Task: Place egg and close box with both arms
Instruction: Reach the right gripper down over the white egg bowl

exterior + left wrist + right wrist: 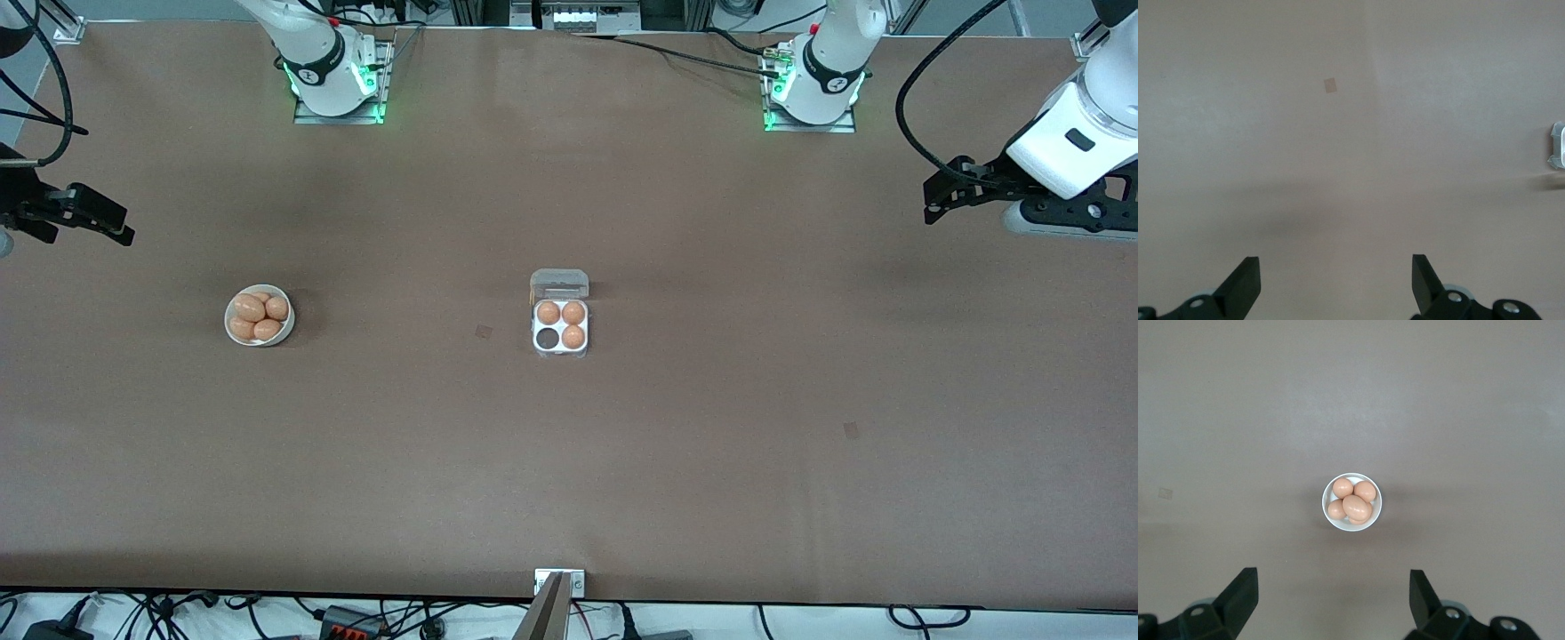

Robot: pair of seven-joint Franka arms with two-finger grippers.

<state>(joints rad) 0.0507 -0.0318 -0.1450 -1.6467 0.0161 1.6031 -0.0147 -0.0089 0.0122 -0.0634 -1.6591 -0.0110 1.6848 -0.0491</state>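
I see a wide brown surface [711,444] with two things resting on it. Near the middle sits the box [560,326], its clear lid open; three eggs fill its cells and one cell (the one nearer the front camera, toward the right arm's end) shows dark and empty. Well apart from it, toward the right arm's end, a round white bowl [259,316] holds several eggs. A small dark patch [484,332] marks the surface between them, nearer the box.
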